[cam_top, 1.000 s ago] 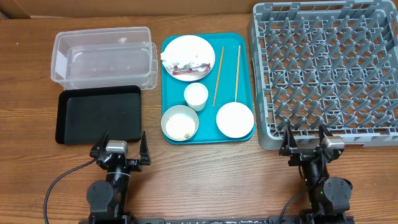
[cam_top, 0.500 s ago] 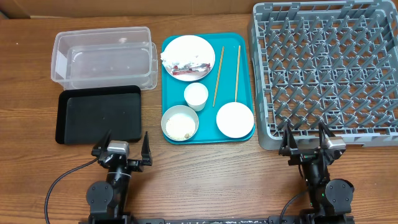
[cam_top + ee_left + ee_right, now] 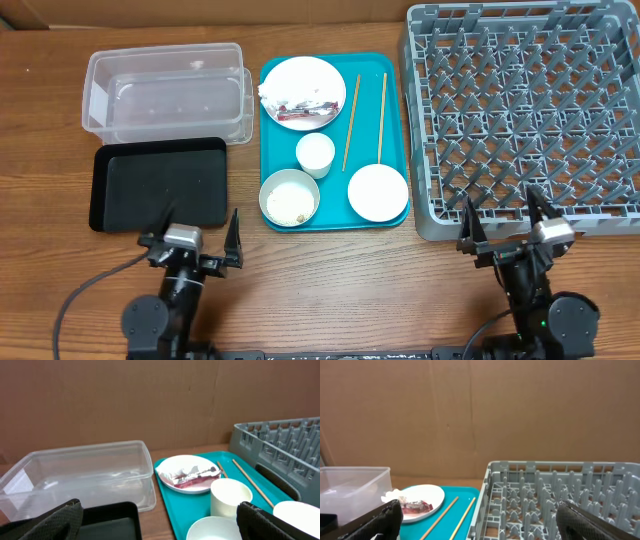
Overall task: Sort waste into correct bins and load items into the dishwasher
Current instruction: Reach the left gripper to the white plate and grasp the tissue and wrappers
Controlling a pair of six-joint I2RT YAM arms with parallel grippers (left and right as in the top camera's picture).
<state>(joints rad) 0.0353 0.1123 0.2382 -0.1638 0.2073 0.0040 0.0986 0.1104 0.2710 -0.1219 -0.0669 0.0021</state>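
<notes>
Looking down from overhead, my left tool (image 3: 200, 218) hangs over bare tabletop (image 3: 340, 290) just below the black tray (image 3: 160, 185), fingers spread apart and holding nothing. My right tool (image 3: 502, 215) sits at the near edge of the grey dish rack (image 3: 520, 110), also spread wide and empty. The clear tub (image 3: 170, 100) lies behind the black tray. Between the bins and the rack is the teal tray (image 3: 365, 110). On it, the plate (image 3: 300, 72) at the back carries crumpled tissue (image 3: 270, 95) and the red-and-white wrapper (image 3: 305, 108). The cup (image 3: 315, 153) stands mid-tray, the bowl (image 3: 268, 185) with rice (image 3: 290, 205) is front left, and a second bowl (image 3: 378, 192) is front right. Two chopsticks (image 3: 351, 122) lie lengthwise beside the plate.

From my left wrist, both dark fingers (image 3: 55, 522) frame the lower corners, well apart. Ahead are the tub (image 3: 80, 475), the black tray's edge (image 3: 107, 515), the plate (image 3: 170, 467) with the wrapper (image 3: 192, 476), the cup (image 3: 230, 496), and the rack (image 3: 280, 445) at right.

From my right wrist, the fingers (image 3: 370, 522) again stand far apart. The rack (image 3: 560, 490) fills the right side. The plate (image 3: 432, 494), the tissue (image 3: 395, 495) and both chopsticks (image 3: 442, 515) show at left, with the tub (image 3: 350, 485) beyond.
</notes>
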